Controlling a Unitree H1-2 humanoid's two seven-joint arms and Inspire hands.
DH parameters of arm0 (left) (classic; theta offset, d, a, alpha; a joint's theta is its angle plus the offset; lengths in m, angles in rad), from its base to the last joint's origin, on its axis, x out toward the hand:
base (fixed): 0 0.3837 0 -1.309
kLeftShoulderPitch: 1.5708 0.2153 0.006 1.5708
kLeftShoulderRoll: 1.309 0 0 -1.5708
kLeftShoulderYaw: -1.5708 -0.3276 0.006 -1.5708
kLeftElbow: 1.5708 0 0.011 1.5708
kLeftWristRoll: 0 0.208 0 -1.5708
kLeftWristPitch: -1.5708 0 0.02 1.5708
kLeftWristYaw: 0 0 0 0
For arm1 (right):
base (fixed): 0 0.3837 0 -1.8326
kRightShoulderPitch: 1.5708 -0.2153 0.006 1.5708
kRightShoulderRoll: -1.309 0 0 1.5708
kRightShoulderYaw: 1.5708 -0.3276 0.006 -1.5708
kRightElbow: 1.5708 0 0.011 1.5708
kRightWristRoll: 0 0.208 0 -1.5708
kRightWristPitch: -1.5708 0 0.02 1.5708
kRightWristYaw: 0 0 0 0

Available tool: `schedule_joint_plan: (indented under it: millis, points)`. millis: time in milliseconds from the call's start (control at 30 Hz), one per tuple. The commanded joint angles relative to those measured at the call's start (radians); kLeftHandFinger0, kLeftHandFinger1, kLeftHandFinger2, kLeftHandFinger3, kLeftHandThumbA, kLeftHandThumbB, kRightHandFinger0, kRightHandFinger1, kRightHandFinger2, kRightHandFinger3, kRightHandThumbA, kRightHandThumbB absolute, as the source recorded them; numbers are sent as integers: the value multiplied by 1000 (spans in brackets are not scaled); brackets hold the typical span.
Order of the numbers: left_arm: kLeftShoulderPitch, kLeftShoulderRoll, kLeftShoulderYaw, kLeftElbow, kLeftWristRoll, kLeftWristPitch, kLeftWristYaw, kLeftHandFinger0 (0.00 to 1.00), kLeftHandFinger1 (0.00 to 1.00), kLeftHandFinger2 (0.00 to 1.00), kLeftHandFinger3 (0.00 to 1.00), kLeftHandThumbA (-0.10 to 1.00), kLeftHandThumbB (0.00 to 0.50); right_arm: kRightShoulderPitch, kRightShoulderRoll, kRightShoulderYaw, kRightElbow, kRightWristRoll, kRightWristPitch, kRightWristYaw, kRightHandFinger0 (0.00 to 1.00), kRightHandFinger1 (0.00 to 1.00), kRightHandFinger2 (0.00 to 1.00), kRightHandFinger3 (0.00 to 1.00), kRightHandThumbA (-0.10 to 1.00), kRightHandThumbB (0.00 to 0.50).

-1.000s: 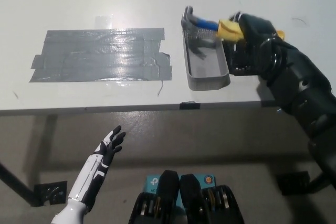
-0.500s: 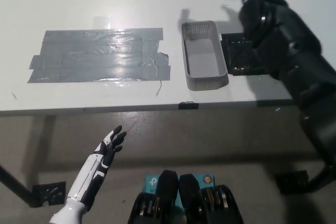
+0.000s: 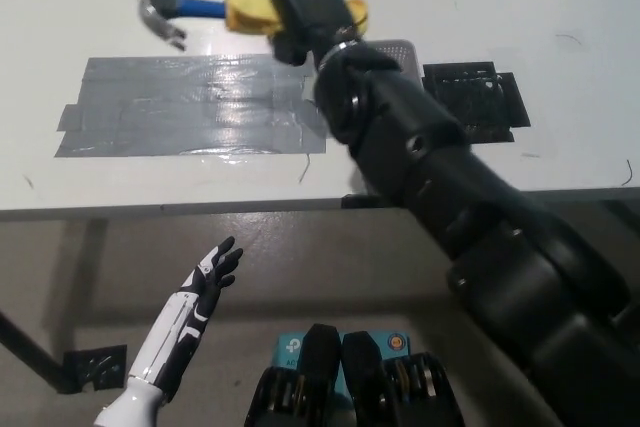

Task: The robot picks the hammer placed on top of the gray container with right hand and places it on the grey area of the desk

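Hammer [image 3: 200,9] in right hand [image 3: 305,12] fingers, above grey tape patch [image 3: 190,104].

Shiny steel, glossy tape, matt table

I see the hammer [image 3: 190,12] has a polished metal head and yellow-blue rubbery grip; below it the grey tape patch [image 3: 190,107] looks glossy and wrinkled on the smooth matt white table [image 3: 80,7].

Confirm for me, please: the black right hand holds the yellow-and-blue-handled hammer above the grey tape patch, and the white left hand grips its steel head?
Not quite. In the head view the white left hand hangs open below the desk edge, touching nothing. The black right hand alone holds the yellow-and-blue-handled hammer above the grey tape patch.
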Motion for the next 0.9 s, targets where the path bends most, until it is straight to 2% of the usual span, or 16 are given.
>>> schedule_joint_plan:
  millis: [0, 33, 67, 100, 200, 300, 333, 367, 400, 500, 600, 633, 667, 733, 800, 867]
  points:
    - [-2, 13, -3, -41, -9, -10, -25, 1000, 1000, 1000, 1000, 1000, 172, -123, 42, -2, -4, 3, 2, -21, 1, 298, 671, 703, -100, 254]
    - [-2, 14, -3, -42, -10, -10, -26, 1000, 1000, 1000, 1000, 1000, 172, -122, 46, -2, -3, 3, -2, -23, 0, 269, 626, 617, -100, 253]
    - [-2, 15, -3, -44, -11, -6, -28, 1000, 1000, 1000, 1000, 1000, 172, -122, 58, 5, 2, -4, 0, -27, 36, 263, 571, 396, -100, 249]
    - [-4, 17, -4, -42, -14, -9, -32, 1000, 1000, 1000, 1000, 1000, 165, -119, 64, 5, 4, -3, -3, -29, 1, 236, 571, 326, -100, 227]
    - [-13, 15, -6, -31, -18, -21, -40, 1000, 1000, 1000, 1000, 1000, 162, -111, 81, 2, 13, 3, 1, -30, 0, 290, 765, 503, -100, 209]
    - [-16, 13, -8, -38, -16, -10, -42, 1000, 1000, 1000, 1000, 1000, 158, -86, 86, 8, 19, -2, -19, -47, 0, 323, 791, 580, -100, 211]
    - [-15, 12, -8, -40, -10, -2, -41, 1000, 1000, 1000, 1000, 1000, 163, -73, 88, 12, 22, -6, -17, -52, 13, 348, 733, 543, -100, 220]
    - [-15, 12, -9, -40, -10, -1, -42, 1000, 1000, 1000, 1000, 1000, 164, -60, 87, 10, 23, -2, -18, -45, 32, 313, 573, 492, -100, 260]
    - [-15, 8, -9, -43, -10, 6, -42, 1000, 1000, 1000, 1000, 1000, 172, -50, 85, 5, 26, 6, -12, -21, 214, 441, 642, 571, -100, 305]
    - [-14, 7, -12, -51, -2, 13, -44, 1000, 1000, 1000, 1000, 1000, 173, -19, 82, 9, 36, 5, 0, -10, 13, 150, 272, 528, -100, 323]
    - [-22, 10, -16, -46, 7, 4, -48, 1000, 1000, 1000, 1000, 1000, 162, 17, 76, 15, 38, -2, -8, -29, 10, 145, 261, 463, -100, 318]
    - [-27, 13, -19, -45, 10, 2, -52, 1000, 1000, 1000, 1000, 1000, 157, 30, 74, 16, 39, -2, -16, -34, 0, 25, 160, 374, -100, 277]
    - [-29, 11, -21, -46, 10, 3, -53, 1000, 1000, 1000, 1000, 1000, 157, 37, 72, 13, 39, 2, -14, -30, 0, 4, 112, 348, -100, 263]
    - [-34, 11, -22, -49, 13, 6, -54, 1000, 1000, 1000, 1000, 997, 154, 56, 73, 21, 40, -3, -13, -32, 0, 22, 176, 316, -100, 228]
    - [-33, 11, -23, -56, 14, 13, -54, 1000, 1000, 1000, 1000, 994, 158, 74, 74, 27, 42, -8, -20, -44, 0, 70, 433, 272, -100, 195]
    - [-36, 11, -26, -60, 14, 21, -57, 1000, 1000, 1000, 1000, 991, 157, 89, 73, 25, 43, -3, -24, -44, 0, 129, 556, 338, -100, 192]
